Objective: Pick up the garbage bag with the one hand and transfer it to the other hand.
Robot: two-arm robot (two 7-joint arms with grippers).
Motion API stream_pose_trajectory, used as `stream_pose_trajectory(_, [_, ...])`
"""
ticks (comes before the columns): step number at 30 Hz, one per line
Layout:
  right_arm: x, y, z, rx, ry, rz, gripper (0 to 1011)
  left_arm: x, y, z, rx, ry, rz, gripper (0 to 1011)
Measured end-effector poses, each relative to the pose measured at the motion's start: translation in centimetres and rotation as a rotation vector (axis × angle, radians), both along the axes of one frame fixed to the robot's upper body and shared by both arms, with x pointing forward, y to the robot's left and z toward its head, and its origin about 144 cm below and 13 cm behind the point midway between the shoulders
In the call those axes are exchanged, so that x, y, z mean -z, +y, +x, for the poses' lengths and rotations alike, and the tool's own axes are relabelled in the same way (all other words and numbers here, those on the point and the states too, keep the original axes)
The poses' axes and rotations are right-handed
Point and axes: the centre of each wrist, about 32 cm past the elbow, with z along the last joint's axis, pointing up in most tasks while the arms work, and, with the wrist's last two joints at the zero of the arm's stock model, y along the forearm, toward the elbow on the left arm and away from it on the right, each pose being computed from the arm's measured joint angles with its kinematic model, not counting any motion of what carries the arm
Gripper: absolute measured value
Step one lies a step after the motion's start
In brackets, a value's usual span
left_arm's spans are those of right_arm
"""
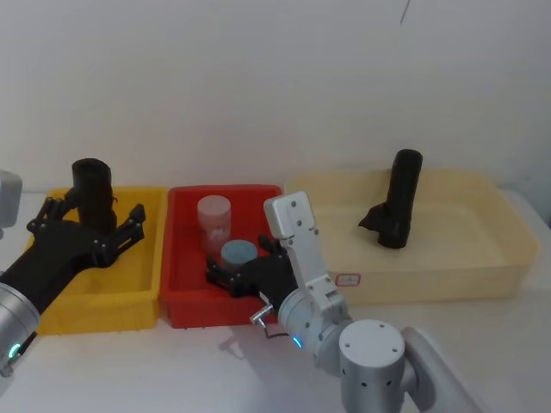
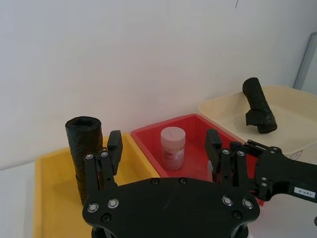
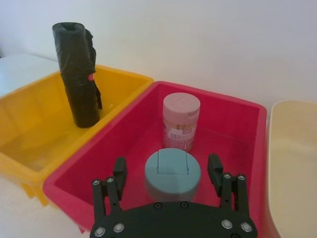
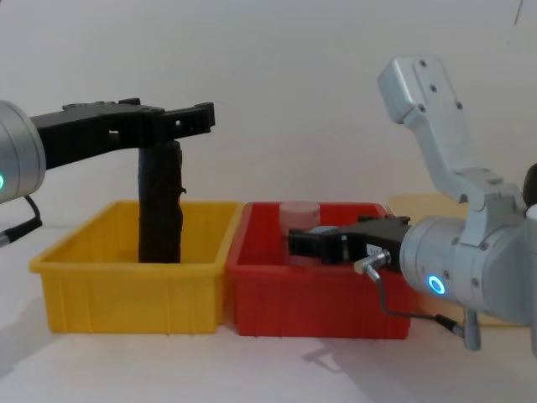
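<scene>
Two grippers, both spread wide and holding nothing. Garbage bag (image 1: 93,194) upright in yellow bin (image 1: 138,301), left gripper (image 1: 96,231) apparently just before it. Right gripper (image 1: 234,274) low over red bin (image 1: 185,258), near teal-lidded jar (image 1: 239,253).

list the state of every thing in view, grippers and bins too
garbage bag: upright in the yellow bin, not gripped
left gripper: open, above the yellow bin near the bag
right gripper: open, over the red bin by the blue jar
yellow bin: holds the bag
red bin: holds two jars
pink jar: upright, lid on
blue jar: upright, lid on
second black roll: leaning in the cream tray
</scene>
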Motion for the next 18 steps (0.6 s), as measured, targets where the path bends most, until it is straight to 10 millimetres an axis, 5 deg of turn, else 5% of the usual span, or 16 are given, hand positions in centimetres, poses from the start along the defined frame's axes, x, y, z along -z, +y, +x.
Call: stream_pose_trajectory(18, [0.3, 0.2, 1.2, 0.023, 0.029, -0.011, 998, 0.0, 0.0, 0.0, 0.000, 0.000, 0.000, 1002])
